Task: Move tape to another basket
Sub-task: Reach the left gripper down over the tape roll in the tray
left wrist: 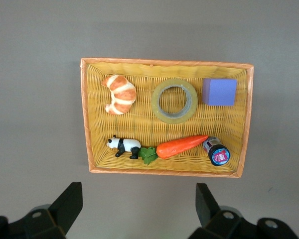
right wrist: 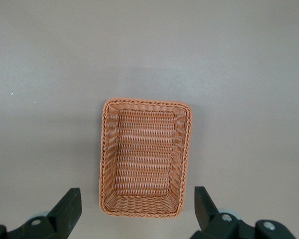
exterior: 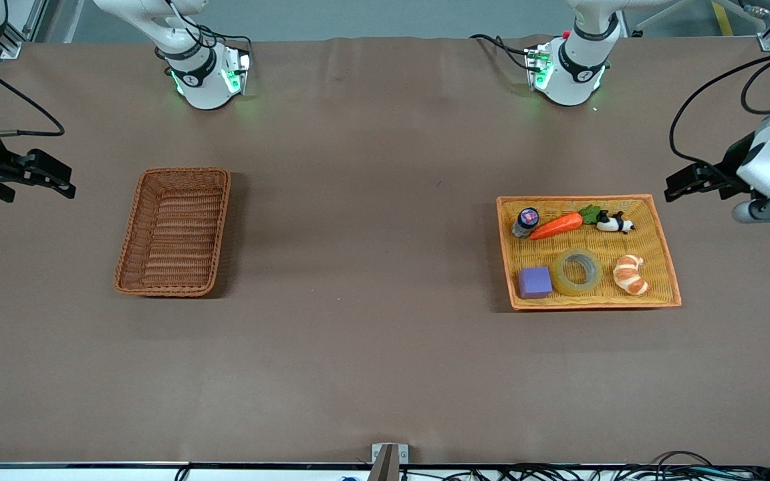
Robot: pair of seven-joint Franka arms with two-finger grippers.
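Looking down from the front view: left gripper (exterior: 682, 184) at the right edge of the frame, up in the air just off the tray's end, black fingers spread wide, holding nothing. Right gripper (exterior: 57, 182) at the left edge, likewise spread wide and empty, waiting off the basket's end. Tape (exterior: 577, 271) lying flat in the lower middle of the orange-yellow woven tray (exterior: 666, 257), a translucent yellowish ring with a grey core. Purple cube (exterior: 534, 282) just beside it, toward the right arm's end of the table; glazed croissant (exterior: 630, 274) beside it toward the left arm's end. Higher in the tray: small dark jar (exterior: 525, 222), smooth orange carrot (exterior: 557, 226) with green leaves, black-and-white panda figure (exterior: 615, 224). Basket (exterior: 174, 230) at centre left of the frame, reddish-brown wicker, rectangular with rounded corners and deep sides, nothing in it, well apart from the tray. Brown cloth-covered table (exterior: 358, 267) under everything.

Left wrist view: two black fingers (left wrist: 67, 204) at the bottom corners of the frame, wide apart, gripping nothing. Tray filling the centre, tape (left wrist: 174, 100) in its upper middle between croissant (left wrist: 119, 93) and cube (left wrist: 219, 91); panda (left wrist: 123, 146), carrot (left wrist: 182, 146) and jar (left wrist: 217, 152) along the lower row.

Right wrist view: black fingers (right wrist: 67, 209) again at the bottom corners, wide apart and empty. Basket (right wrist: 105, 154) at lower centre, ribbed weave, braided rim.
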